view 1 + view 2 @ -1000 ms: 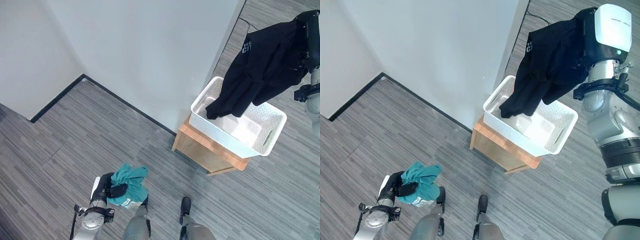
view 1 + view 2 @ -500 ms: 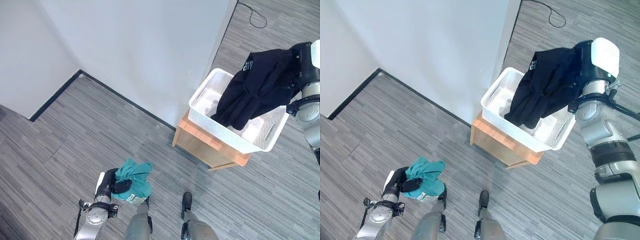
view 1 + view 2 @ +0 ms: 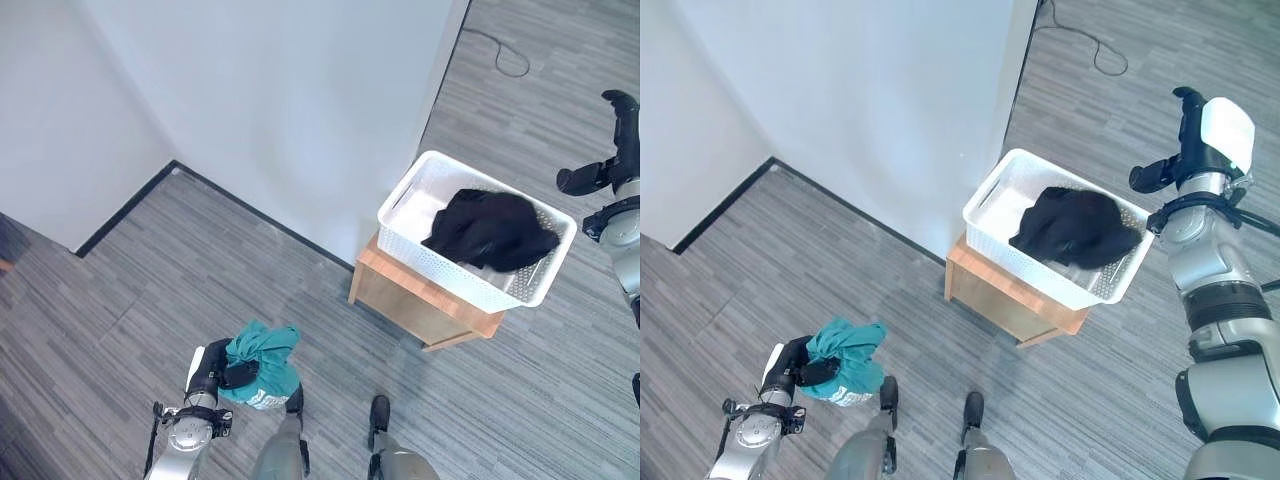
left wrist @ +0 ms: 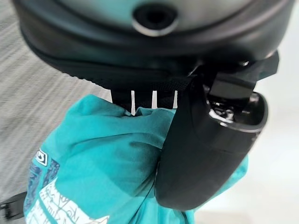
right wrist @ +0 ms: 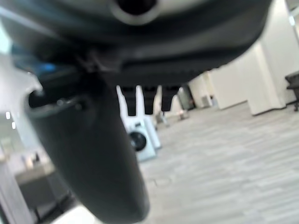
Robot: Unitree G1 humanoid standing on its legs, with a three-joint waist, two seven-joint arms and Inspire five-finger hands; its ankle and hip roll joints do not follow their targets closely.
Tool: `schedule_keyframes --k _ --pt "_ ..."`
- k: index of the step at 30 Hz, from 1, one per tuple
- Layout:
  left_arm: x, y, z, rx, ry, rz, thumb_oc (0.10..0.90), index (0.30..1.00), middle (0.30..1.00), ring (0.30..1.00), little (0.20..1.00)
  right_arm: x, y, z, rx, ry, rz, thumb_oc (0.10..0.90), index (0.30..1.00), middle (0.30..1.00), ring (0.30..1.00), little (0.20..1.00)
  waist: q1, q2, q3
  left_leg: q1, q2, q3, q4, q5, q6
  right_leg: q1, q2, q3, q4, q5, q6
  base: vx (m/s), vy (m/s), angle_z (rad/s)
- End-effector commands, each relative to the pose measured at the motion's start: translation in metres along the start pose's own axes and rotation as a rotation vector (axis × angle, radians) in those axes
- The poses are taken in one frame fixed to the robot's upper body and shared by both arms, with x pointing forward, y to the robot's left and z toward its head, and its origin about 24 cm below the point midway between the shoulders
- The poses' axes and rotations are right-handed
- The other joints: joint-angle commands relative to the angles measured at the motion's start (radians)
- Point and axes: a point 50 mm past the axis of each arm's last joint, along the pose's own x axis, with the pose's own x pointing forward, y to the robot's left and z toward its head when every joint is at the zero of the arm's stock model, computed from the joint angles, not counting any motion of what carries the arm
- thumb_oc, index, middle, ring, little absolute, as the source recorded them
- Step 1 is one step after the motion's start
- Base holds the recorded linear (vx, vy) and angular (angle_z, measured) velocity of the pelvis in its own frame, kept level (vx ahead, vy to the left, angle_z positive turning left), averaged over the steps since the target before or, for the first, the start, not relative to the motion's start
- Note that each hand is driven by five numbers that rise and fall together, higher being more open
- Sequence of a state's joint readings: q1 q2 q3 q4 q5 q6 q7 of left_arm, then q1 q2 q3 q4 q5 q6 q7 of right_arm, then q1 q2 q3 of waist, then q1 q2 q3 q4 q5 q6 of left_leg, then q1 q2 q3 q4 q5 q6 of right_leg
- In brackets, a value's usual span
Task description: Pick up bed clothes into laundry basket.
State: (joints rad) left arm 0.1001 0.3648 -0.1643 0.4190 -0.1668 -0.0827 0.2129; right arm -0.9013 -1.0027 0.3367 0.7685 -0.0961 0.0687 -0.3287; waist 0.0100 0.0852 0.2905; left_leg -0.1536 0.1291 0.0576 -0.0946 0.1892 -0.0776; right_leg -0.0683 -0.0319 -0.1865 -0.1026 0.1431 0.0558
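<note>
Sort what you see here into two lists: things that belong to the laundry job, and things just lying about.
Part of the job:
white basket
black garment, in the basket
teal garment, held by the left hand
right hand, open, raised beside the basket

Just about:
wooden stand
cable on the floor

Below me grey wood-grain floor [image 3: 180, 270], planks running diagonally, dark skirting line where it meets white wall [image 3: 300, 100]. On floor, against wall corner — low wooden desk [image 3: 425, 300], light brown, boxy. On desk sits white perforated laundry basket [image 3: 440, 270], covering nearly whole top, slightly overhanging. In basket lies black garment [image 3: 490, 232], bunched, filling the half away from wall; pale basket bottom shows at other end. Thin dark cable [image 3: 1080, 45] loops on floor beyond wall edge.
</note>
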Motion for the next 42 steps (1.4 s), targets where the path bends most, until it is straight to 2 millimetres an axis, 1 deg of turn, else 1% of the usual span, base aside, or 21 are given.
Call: schedule_keyframes --k 1,10,13,15,17,18,19,20,22,23,24,25,26,27,31,33,35,36,37,41,42 --pt "0.009 0.015 0.043 0.035 -0.202 0.019 0.400 0.300 0.300 0.300 0.300 0.014 -0.052 0.019 -0.017 -0.083 -0.160 0.800 0.900 0.900 0.900 0.900 0.001 -0.070 -0.092 0.176 0.072 0.076 0.007 -0.195 -0.073 -0.005 -0.070 -0.009 0.015 -0.194 0.057 -0.01 0.100 -0.02" --pt "0.010 0.017 0.063 0.032 -0.282 0.026 0.400 0.300 0.300 0.300 0.300 -0.016 -0.030 -0.031 -0.038 0.010 -0.096 0.800 0.900 0.900 0.900 0.900 -0.037 -0.093 -0.151 0.241 0.046 0.095 0.007 -0.235 -0.043 0.040 -0.094 0.013 0.015 -0.179 0.078 -0.04 0.088 -0.04" --pt "0.016 0.017 0.109 0.035 -0.451 0.039 0.400 0.300 0.300 0.300 0.300 -0.074 0.029 -0.093 -0.003 0.209 0.077 0.800 0.900 0.900 0.900 0.900 -0.064 -0.093 -0.163 0.275 0.027 0.105 0.007 -0.262 -0.020 0.054 -0.106 0.029 0.015 -0.167 0.089 -0.05 0.103 0.02" --pt "0.015 0.015 0.126 0.042 -0.516 0.036 0.400 0.300 0.300 0.300 0.300 -0.092 0.046 -0.107 0.023 0.271 0.120 0.800 0.900 0.900 0.900 0.900 -0.071 -0.093 -0.165 0.283 0.019 0.108 0.007 -0.269 -0.013 0.056 -0.110 0.034 0.015 -0.162 0.093 -0.04 0.087 -0.14" --pt "0.012 0.002 0.177 0.043 -0.706 0.011 0.400 0.300 0.300 0.300 0.300 -0.161 0.102 -0.140 0.077 0.481 0.287 0.800 0.900 0.900 0.900 0.900 -0.102 -0.092 -0.161 0.302 -0.010 0.120 0.007 -0.288 0.017 0.051 -0.122 0.064 0.015 -0.142 0.105 -0.08 0.128 -0.16" --pt "0.012 0.002 0.177 0.044 -0.707 0.011 0.400 0.300 0.300 0.300 0.300 -0.161 0.103 -0.140 0.078 0.482 0.287 0.800 0.900 0.900 0.900 0.900 -0.101 -0.096 -0.161 0.299 -0.012 0.121 0.007 -0.284 0.018 0.048 -0.124 0.065 0.015 -0.138 0.105 -0.07 0.112 -0.25" --pt "0.008 -0.011 0.208 0.055 -0.822 -0.011 0.400 0.300 0.300 0.300 0.300 -0.213 0.138 -0.157 0.080 0.641 0.433 0.800 0.900 0.900 0.900 0.900 -0.132 -0.094 -0.153 0.317 -0.025 0.129 0.007 -0.295 0.035 0.040 -0.125 0.091 0.030 -0.122 0.116 -0.05 0.054 -0.30" --pt "0.009 -0.011 0.208 0.056 -0.824 -0.010 0.400 0.300 0.300 0.300 0.300 -0.212 0.139 -0.157 0.082 0.640 0.432 0.800 0.900 0.900 0.900 0.900 -0.130 -0.096 -0.153 0.314 -0.027 0.131 0.007 -0.291 0.035 0.036 -0.126 0.093 0.031 -0.119 0.116 -0.06 0.072 -0.32" --pt "0.003 -0.025 0.245 0.085 -0.957 -0.016 0.400 0.300 0.300 0.300 0.300 -0.278 0.171 -0.166 0.070 0.796 0.621 0.800 0.900 0.900 0.900 0.900 -0.160 -0.082 -0.126 0.332 -0.023 0.160 0.007 -0.299 0.045 -0.022 -0.120 0.095 0.142 -0.139 0.127 -0.10 0.037 -0.46" --pt "0.003 -0.025 0.245 0.085 -0.959 -0.016 0.400 0.300 0.300 0.300 0.300 -0.278 0.171 -0.166 0.071 0.796 0.620 0.800 0.900 0.900 0.900 0.900 -0.158 -0.084 -0.127 0.329 -0.024 0.162 0.007 -0.295 0.045 -0.027 -0.121 0.097 0.144 -0.137 0.126 -0.13 0.024 -0.69" --pt "0.001 -0.026 0.257 0.095 -0.996 -0.012 0.400 0.300 0.300 0.300 0.300 -0.289 0.176 -0.169 0.055 0.828 0.658 0.800 0.900 0.900 0.900 0.900 -0.151 -0.071 -0.120 0.328 -0.017 0.187 0.007 -0.294 0.047 -0.038 -0.138 0.021 0.178 -0.150 0.118 -0.13 -0.022 -0.74" --pt "0.001 -0.031 0.272 0.100 -1.028 -0.003 0.400 0.300 0.300 0.300 0.300 -0.320 0.184 -0.172 0.017 0.884 0.761 0.800 0.900 0.900 0.900 0.900 -0.134 -0.054 -0.118 0.326 -0.006 0.244 0.007 -0.284 0.041 -0.010 -0.181 -0.175 0.221 -0.189 0.085 -0.12 -0.022 -1.12" --pt "0.001 -0.031 0.272 0.100 -1.030 -0.003 0.400 0.300 0.300 0.300 0.300 -0.320 0.184 -0.172 0.018 0.884 0.760 0.800 0.900 0.900 0.900 0.900 -0.136 -0.054 -0.115 0.327 -0.005 0.241 0.007 -0.284 0.040 -0.008 -0.182 -0.177 0.224 -0.191 0.084 -0.02 -0.075 -1.48" --pt "0.004 -0.039 0.277 0.120 -1.028 -0.006 0.400 0.300 0.300 0.300 0.300 -0.355 0.185 -0.178 -0.042 0.950 0.859 0.800 0.900 0.900 0.900 0.900 -0.133 -0.056 -0.134 0.339 -0.004 0.279 0.009 -0.293 0.031 0.046 -0.184 -0.250 0.202 -0.218 0.080 0.08 -0.106 -1.59" --pt "0.013 -0.043 0.281 0.207 -1.017 0.047 0.400 0.300 0.300 0.300 0.300 -0.396 0.180 -0.185 -0.106 1.023 0.964 0.800 0.900 0.900 0.900 0.900 -0.150 -0.062 -0.150 0.366 0.007 0.329 0.034 -0.297 0.014 0.068 -0.149 -0.196 0.139 -0.212 0.076 0.10 -0.114 -1.03" --pt "0.018 -0.042 0.289 0.260 -1.024 0.093 0.400 0.300 0.300 0.300 0.300 -0.419 0.170 -0.193 -0.158 1.073 1.014 0.800 0.900 0.900 0.900 0.900 -0.168 -0.057 -0.149 0.350 0.028 0.348 0.180 -0.350 0.008 0.106 -0.120 -0.165 0.073 -0.206 0.063 0.17 -0.168 -1.03" --pt "0.022 -0.039 0.301 0.301 -1.035 0.143 0.400 0.300 0.300 0.300 0.300 -0.422 0.167 -0.196 -0.193 1.061 1.048 0.800 0.900 0.900 0.900 0.900 -0.164 -0.054 -0.122 0.270 0.058 0.296 0.409 -0.303 -0.019 0.145 -0.084 -0.126 0.021 -0.214 0.041 0.09 -0.190 -0.54" --pt "0.025 -0.039 0.309 0.319 -1.040 0.165 0.400 0.300 0.300 0.300 0.300 -0.424 0.167 -0.195 -0.226 1.027 1.081 0.800 0.900 0.900 0.900 0.900 -0.153 -0.064 -0.102 0.200 0.056 0.259 0.505 -0.238 -0.030 0.149 -0.080 -0.126 0.015 -0.211 0.020 0.01 -0.192 -0.74" --pt "0.030 -0.035 0.320 0.388 -1.045 0.224 0.400 0.300 0.300 0.300 0.300 -0.424 0.169 -0.193 -0.259 0.981 1.117 0.800 0.900 0.900 0.900 0.900 -0.138 -0.085 -0.087 0.095 0.022 0.182 0.555 -0.250 -0.030 0.160 -0.083 -0.103 0.015 -0.225 0.017 -0.02 -0.138 -0.76" --pt "0.044 -0.012 0.330 0.608 -0.996 0.398 0.400 0.300 0.300 0.300 0.300 -0.416 0.177 -0.187 -0.204 0.957 1.111 0.800 0.900 0.900 0.900 0.900 -0.130 -0.084 -0.078 0.085 0.028 0.173 0.413 -0.275 -0.018 0.171 -0.090 -0.050 0.015 -0.233 0.043 0.15 0.051 -0.67" --pt "0.053 0.003 0.330 0.672 -0.932 0.465 0.400 0.300 0.300 0.300 0.300 -0.419 0.179 -0.184 -0.191 0.947 1.132 0.800 0.900 0.900 0.900 0.900 -0.126 -0.074 -0.075 0.101 0.043 0.165 0.273 -0.217 -0.028 0.180 -0.082 -0.019 0.015 -0.235 0.046 0.20 0.107 -0.95"
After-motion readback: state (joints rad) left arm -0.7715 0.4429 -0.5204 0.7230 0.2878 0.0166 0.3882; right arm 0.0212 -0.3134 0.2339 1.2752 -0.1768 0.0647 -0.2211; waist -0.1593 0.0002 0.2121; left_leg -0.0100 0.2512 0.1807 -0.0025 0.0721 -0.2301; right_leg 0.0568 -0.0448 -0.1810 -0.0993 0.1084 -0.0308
